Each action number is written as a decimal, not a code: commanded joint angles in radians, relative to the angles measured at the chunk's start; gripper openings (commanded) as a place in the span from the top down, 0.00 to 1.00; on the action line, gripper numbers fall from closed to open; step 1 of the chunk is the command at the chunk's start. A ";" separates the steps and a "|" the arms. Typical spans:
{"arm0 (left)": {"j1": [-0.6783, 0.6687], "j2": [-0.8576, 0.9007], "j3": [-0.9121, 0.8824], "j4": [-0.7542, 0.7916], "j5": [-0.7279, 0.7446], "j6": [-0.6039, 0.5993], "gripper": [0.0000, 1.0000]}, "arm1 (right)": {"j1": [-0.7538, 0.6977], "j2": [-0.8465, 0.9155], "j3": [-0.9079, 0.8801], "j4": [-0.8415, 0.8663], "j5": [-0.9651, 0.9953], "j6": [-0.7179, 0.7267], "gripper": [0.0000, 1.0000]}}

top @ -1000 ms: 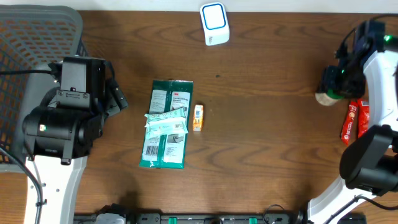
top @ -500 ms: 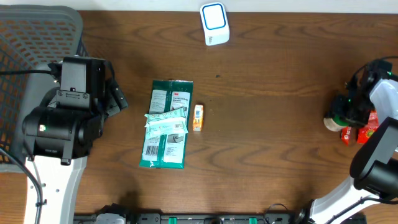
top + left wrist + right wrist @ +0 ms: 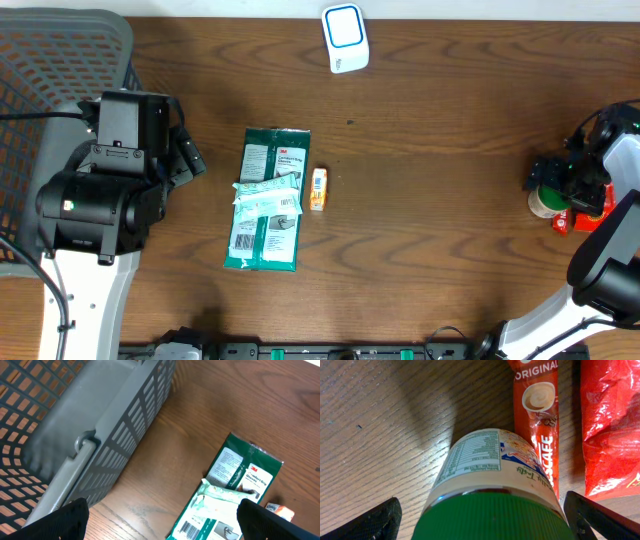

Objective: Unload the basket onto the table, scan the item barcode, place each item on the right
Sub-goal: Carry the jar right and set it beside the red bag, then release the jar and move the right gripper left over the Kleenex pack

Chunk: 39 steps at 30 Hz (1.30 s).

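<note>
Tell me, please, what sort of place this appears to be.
Probably a mock checkout station on a wooden table: a white scanner-like device, a grey mesh basket, and a barcoded green glove pack.

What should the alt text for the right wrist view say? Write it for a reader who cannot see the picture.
A green-lidded bottle fills the foreground between the open fingers of the right gripper, neither finger touching it. Beside it on the wooden table lie an orange Nescafe sachet and a red packet.
</note>
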 commanded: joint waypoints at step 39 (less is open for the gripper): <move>0.005 -0.002 0.006 -0.004 -0.018 -0.002 0.05 | 0.534 -0.012 0.348 -0.252 -0.325 0.351 0.01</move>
